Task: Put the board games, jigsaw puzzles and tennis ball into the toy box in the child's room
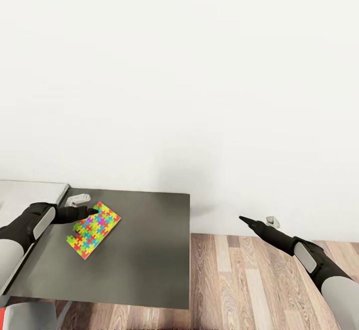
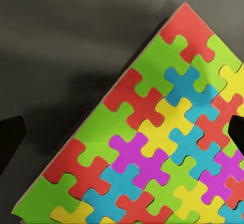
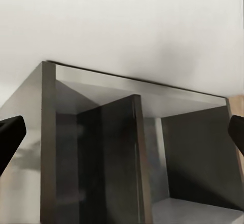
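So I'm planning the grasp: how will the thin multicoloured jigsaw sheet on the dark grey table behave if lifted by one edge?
The multicoloured jigsaw sheet lies flat and looks thin, so it is probably light and hard to pinch from above. Its visible edge suggests a stiff backing, so it likely won't flop. On the smooth dark grey table it may slide when pushed.

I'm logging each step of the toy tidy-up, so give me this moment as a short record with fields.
surface: dark grey table section, against a white wall
toy in view: one jigsaw puzzle, flat on the table near its left end
left gripper: over the puzzle's far edge, fingers open; contact cannot be told
right gripper: beyond the table's right edge, above the wood floor, holding nothing
other: small grey piece near the puzzle is part of the left gripper
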Robot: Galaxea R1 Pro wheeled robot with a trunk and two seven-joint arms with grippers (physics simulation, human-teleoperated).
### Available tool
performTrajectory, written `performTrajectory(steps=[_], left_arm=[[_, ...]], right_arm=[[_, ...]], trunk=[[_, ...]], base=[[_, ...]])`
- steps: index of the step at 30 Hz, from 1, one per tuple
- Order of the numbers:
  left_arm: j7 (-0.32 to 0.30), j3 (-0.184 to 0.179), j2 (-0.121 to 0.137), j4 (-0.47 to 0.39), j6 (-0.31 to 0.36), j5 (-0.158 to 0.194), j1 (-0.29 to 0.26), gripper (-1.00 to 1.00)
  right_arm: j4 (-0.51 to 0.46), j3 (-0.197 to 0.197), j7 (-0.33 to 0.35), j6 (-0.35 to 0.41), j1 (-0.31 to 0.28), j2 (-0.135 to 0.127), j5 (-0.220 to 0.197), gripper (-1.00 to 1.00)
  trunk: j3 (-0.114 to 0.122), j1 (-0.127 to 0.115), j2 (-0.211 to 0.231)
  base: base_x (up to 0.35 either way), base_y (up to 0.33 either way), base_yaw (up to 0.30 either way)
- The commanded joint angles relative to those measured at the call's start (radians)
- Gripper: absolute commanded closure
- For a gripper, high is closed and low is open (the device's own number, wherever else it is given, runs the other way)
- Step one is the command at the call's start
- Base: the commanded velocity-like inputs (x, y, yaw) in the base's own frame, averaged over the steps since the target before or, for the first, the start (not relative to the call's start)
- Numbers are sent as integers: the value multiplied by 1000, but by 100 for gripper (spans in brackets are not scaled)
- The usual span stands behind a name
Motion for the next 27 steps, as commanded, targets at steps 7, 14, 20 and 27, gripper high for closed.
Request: performTrajectory(steps=[7, 14, 20, 27], left_arm=[[-1, -5, 0, 0, 3, 2, -1, -100], [-1, -5, -1, 0, 3, 2, -1, -100], [0, -5, -3, -1, 3, 2, -1, -100], [0, -5, -3, 0, 3, 2, -1, -100]], right_arm=[[0, -4, 2, 8, -1, 0, -7, -100], [0, -6, 2, 7, -1, 0, -7, -100], [-1, -6, 1, 5, -1, 0, -8, -100], [-1, -6, -1, 5, -1, 0, -7, -100]], trunk=[[-13, 0, -2], [-16, 0, -2], [-17, 0, -2], [-17, 0, -2]], base=[[0, 0, 0], [0, 0, 0], [0, 0, 0], [0, 0, 0]])
